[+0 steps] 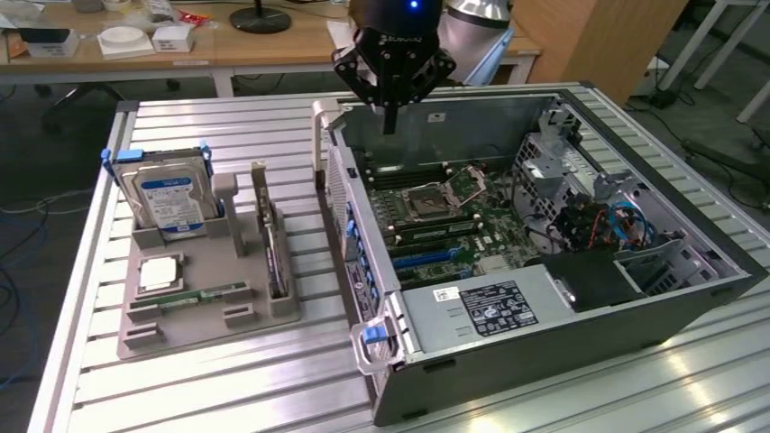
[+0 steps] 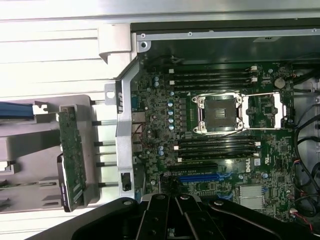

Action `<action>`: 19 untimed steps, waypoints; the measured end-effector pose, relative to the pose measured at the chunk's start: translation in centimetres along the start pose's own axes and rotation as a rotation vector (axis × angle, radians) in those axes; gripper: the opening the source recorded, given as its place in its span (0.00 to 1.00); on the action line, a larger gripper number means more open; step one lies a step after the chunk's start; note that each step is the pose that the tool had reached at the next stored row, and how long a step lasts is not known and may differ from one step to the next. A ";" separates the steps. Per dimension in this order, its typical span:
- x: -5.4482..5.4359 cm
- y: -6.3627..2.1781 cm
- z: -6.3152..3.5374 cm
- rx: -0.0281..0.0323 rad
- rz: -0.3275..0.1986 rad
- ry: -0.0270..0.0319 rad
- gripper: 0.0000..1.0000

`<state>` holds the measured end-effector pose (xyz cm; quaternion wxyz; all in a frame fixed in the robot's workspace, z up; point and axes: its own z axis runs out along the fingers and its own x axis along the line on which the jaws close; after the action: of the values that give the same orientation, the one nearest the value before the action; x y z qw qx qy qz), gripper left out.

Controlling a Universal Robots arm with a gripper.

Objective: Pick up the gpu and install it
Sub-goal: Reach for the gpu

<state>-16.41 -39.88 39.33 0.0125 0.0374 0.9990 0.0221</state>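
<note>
Hovering over the computer case point(image 1: 601, 347), the end effector point(image 1: 389, 128) is pressed together and empty, away from the gpu point(image 1: 276, 257).

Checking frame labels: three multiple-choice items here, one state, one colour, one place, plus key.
1. The black robot hand above the open dark metal computer case is: A wide open; B shut, empty; C shut on a card.
2. The long plastic slot on the green motherboard is: A red; B yellow; C blue.
3. The gpu, a thin dark circuit card with pale metal bracket, is: A in that slot; B on edge in the grey plastic tray; C in the hand.
Key: B, fingers meet, nothing between; C, blue in both views; B, it stands in the tray beside the case.
</note>
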 end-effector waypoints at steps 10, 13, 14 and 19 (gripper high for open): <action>0.9 -0.07 -0.02 -0.0001 0.000 0.0000 0.10; 1.2 -0.09 -0.03 -0.0001 0.000 0.0000 0.10; 1.3 -0.10 -0.03 -0.0001 0.000 0.0000 0.10; 1.7 -0.13 -0.04 0.0000 0.000 0.0000 0.10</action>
<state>-18.15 -39.88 39.32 0.0125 0.0374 0.9990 0.0221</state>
